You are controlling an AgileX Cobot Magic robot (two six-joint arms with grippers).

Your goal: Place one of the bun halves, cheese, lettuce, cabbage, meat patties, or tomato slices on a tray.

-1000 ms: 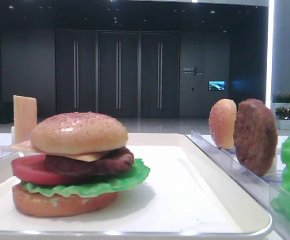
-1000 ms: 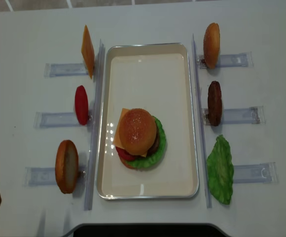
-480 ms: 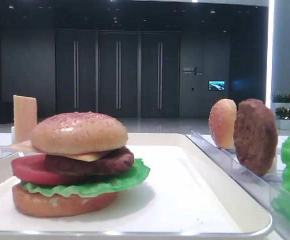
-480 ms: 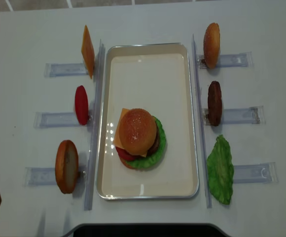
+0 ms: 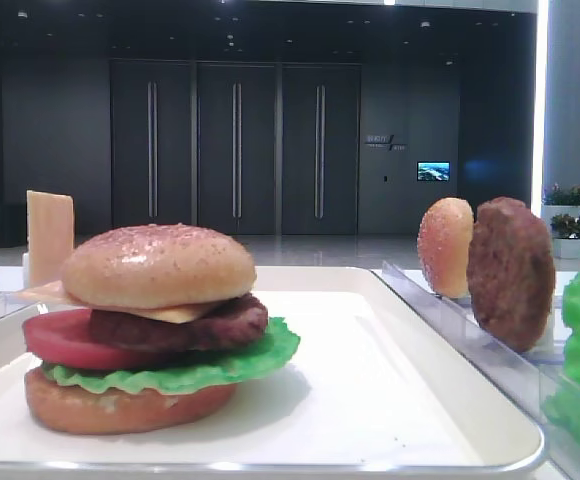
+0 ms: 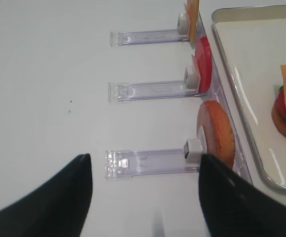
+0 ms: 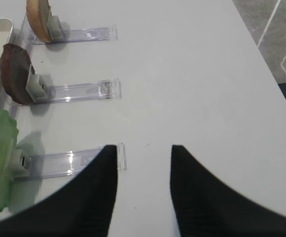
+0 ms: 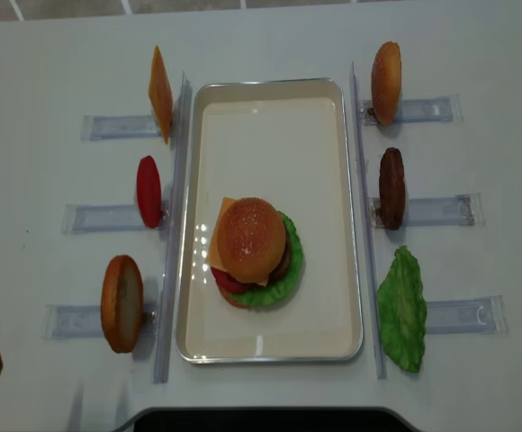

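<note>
Capping the stack on the tray (image 8: 351,216), glossy speckled bun (image 8: 252,238); both fingers seemingly parted, empty.

I count one white tray (image 8: 270,346). Bun halves: four, namely the speckled dome (image 8: 250,238) and the bottom half (image 5: 120,407) in the stack, one (image 8: 121,302) near left and one (image 8: 386,82) far right. Meat patties: two (image 8: 391,187) (image 5: 195,325). Tomato slices: two (image 8: 148,191) (image 5: 70,340). Cheese slices: two (image 8: 160,93) (image 8: 220,236). Lettuce leaves: two (image 8: 402,309) (image 8: 292,256). Clear slotted racks: six, three (image 8: 94,216) left, three (image 8: 436,211) right.
</note>
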